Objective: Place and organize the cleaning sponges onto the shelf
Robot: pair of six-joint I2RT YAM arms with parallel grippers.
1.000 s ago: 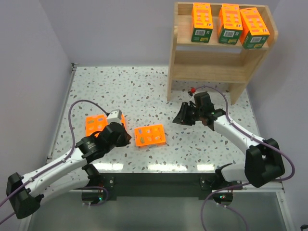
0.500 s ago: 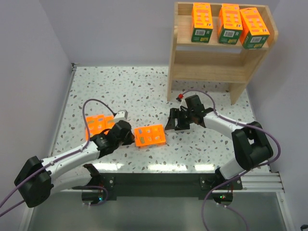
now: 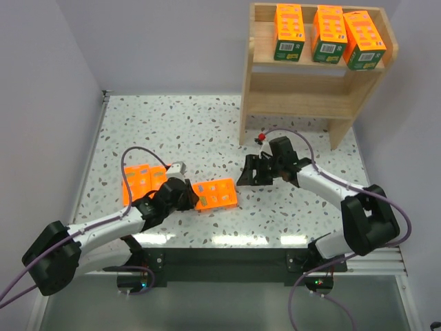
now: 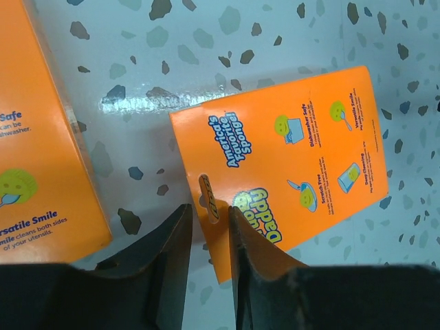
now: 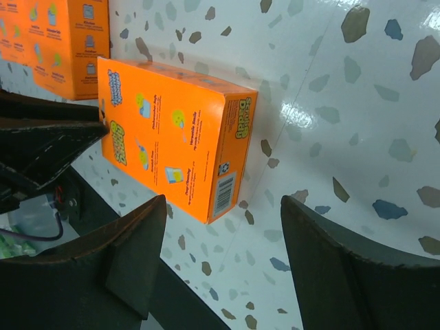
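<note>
Speckled terrazzo table (image 3: pixel 207 124) between plain lilac walls (image 3: pixel 41 83)

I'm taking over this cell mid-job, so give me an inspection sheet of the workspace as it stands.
Surface: speckled table, glossy.
Job's things: three sponges stand in a row on the top tier of the shelf; middle sponge lies flat mid-table; two sponges lie flat side by side at the left.
Clutter: nothing seen.
Grippers: left pincer narrowly open at the middle sponge's left end; right pincer wide open, facing its right end, holding nothing.
Cables: purple cables loop over both arms.
Surroundings: plain pale walls on three sides.
</note>
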